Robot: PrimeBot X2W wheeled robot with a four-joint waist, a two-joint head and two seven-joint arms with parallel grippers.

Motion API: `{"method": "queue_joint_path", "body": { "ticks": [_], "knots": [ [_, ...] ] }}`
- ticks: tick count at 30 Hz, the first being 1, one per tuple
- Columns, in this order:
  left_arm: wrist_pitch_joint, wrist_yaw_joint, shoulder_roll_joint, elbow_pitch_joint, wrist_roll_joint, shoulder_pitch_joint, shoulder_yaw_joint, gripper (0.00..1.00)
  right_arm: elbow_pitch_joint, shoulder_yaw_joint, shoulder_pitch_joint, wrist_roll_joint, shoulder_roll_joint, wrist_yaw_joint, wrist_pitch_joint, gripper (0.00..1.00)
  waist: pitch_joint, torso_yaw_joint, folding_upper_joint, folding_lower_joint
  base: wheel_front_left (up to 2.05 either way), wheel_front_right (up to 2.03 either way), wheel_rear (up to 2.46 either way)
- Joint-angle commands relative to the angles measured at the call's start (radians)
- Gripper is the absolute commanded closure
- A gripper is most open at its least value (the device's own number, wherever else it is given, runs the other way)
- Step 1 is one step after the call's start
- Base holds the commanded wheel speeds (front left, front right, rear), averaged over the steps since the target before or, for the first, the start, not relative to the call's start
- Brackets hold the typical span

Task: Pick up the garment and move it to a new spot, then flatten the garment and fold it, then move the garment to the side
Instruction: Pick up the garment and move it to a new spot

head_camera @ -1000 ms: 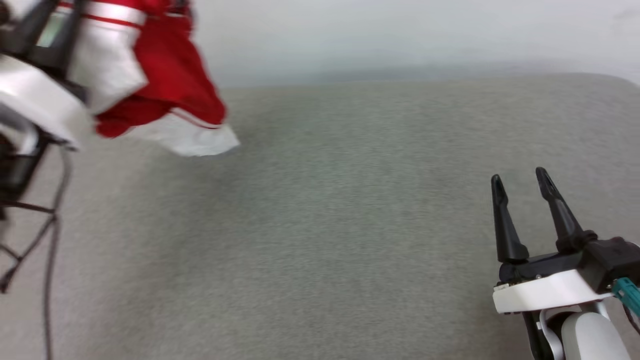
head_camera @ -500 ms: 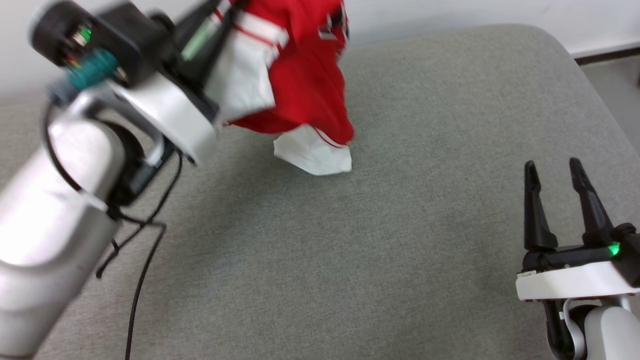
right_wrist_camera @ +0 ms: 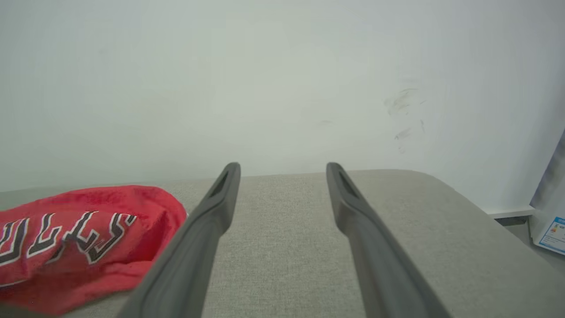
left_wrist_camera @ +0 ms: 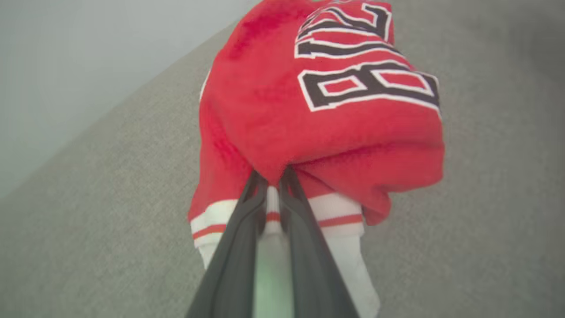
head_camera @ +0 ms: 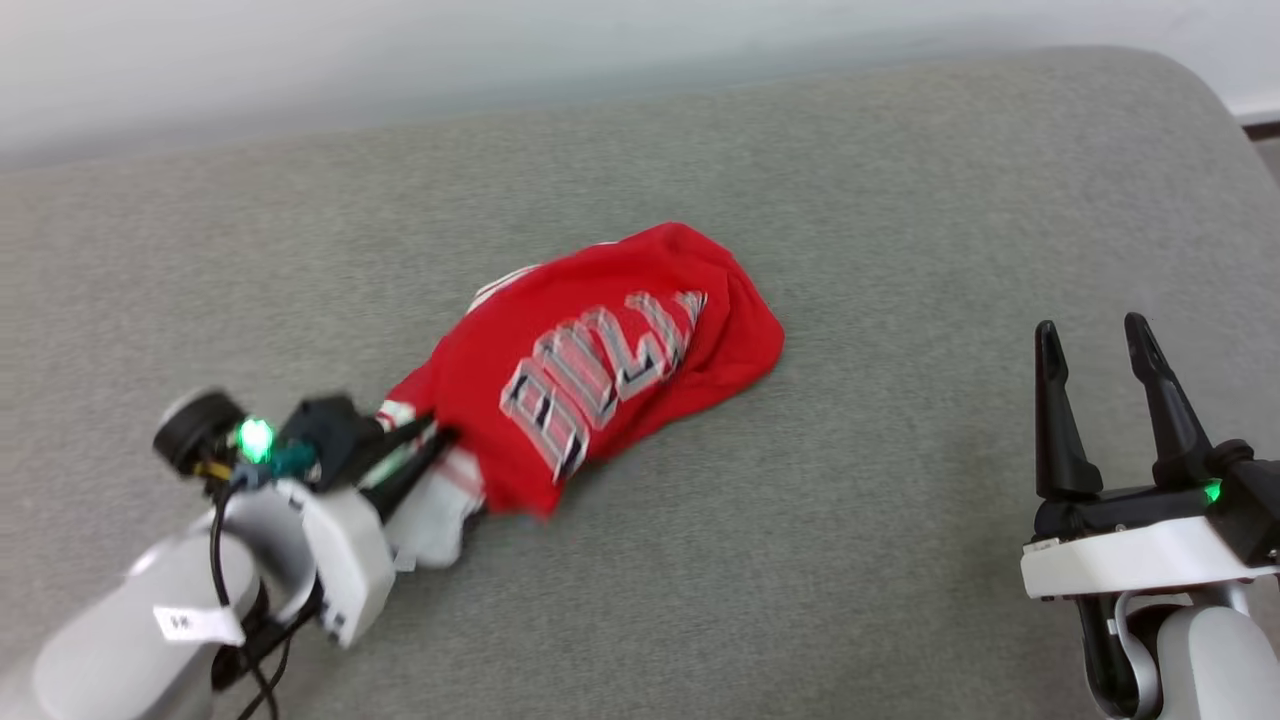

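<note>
- Half a second ago the shirt hung bunched in the air from my left gripper, with a white sleeve just touching the cushion. Now it lies down on the cushion in a loose heap.
- Task thing: a red jersey-style T-shirt point(head_camera: 600, 360) of soft knit cloth, with white sleeves and red-and-white striped trim. It rests crumpled near the middle of the wide grey woven-fabric cushion point(head_camera: 900, 200), lettering side up.
- My left gripper point(head_camera: 425, 445) sits low at the heap's near-left end. Its two dark fingers are pressed almost together, pinching the striped trim where red cloth meets a white sleeve.
- My right gripper point(head_camera: 1090, 326) is over the cushion's near-right part, well apart from the shirt. Its fingers are spread and hold nothing.
- Handling, as I judge it: the shirt is light, limp and unbreakable. It will sag, fold on itself and drag on the rough weave. The doubled trim, hem corners and shoulder seams look like the surest places to pinch for spreading it flat.
- Writing: black letters outlined in white. The left wrist view shows a clear "B" with part of the next letter. The head view shows roughly "BULL", blurred.
- A white tag on my left forearm is too small to read.
</note>
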Motion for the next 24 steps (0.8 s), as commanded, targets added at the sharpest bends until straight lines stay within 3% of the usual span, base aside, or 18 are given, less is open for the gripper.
{"method": "queue_joint_path", "body": {
  "ticks": [1,2,3,4,9,14,19,24],
  "knots": [
    [0.002,-0.001,0.005,0.007,-0.007,0.014,-0.009,1.00,0.002,0.002,0.000,-0.005,0.002,-0.001,-0.002,0.00,-0.007,0.019,0.0000,-0.0001,0.00,0.00,0.00],
    [0.009,-0.002,0.013,0.021,-0.015,0.025,-0.030,1.00,0.004,0.000,0.002,-0.010,0.002,-0.001,-0.002,0.00,-0.011,0.029,0.0000,-0.0001,0.00,0.00,0.00],
    [0.015,-0.002,0.024,0.029,-0.014,0.031,-0.056,0.58,0.008,0.002,0.002,-0.013,0.002,-0.001,-0.002,0.00,-0.014,0.037,0.0000,-0.0001,0.00,0.00,0.00],
    [0.014,-0.003,0.033,0.040,-0.011,0.030,-0.075,0.00,0.010,0.001,0.003,-0.017,0.002,-0.001,-0.002,0.00,-0.018,0.046,0.0000,-0.0001,0.00,0.00,0.00],
    [-0.044,0.002,0.021,0.132,-0.009,0.013,-0.087,0.00,0.027,0.001,0.018,-0.033,0.002,-0.001,-0.002,0.00,-0.051,0.087,0.0000,-0.0001,0.00,0.00,0.00],
    [-0.115,0.039,-0.012,0.189,-0.041,0.020,-0.042,0.00,0.045,-0.004,0.040,-0.042,0.002,-0.001,-0.002,0.00,-0.103,0.126,0.0000,-0.0001,0.00,0.00,0.00],
    [-0.158,0.126,-0.039,0.151,-0.088,0.073,0.045,0.00,0.053,-0.008,0.064,-0.050,0.003,-0.001,-0.002,0.00,-0.155,0.160,0.0000,-0.0001,0.00,0.00,0.00],
    [-0.167,0.254,-0.094,-0.015,-0.099,0.192,0.222,0.00,0.053,-0.018,0.095,-0.061,0.002,-0.001,-0.002,0.00,-0.195,0.192,0.0000,-0.0001,0.00,0.00,0.00]
  ]
}}
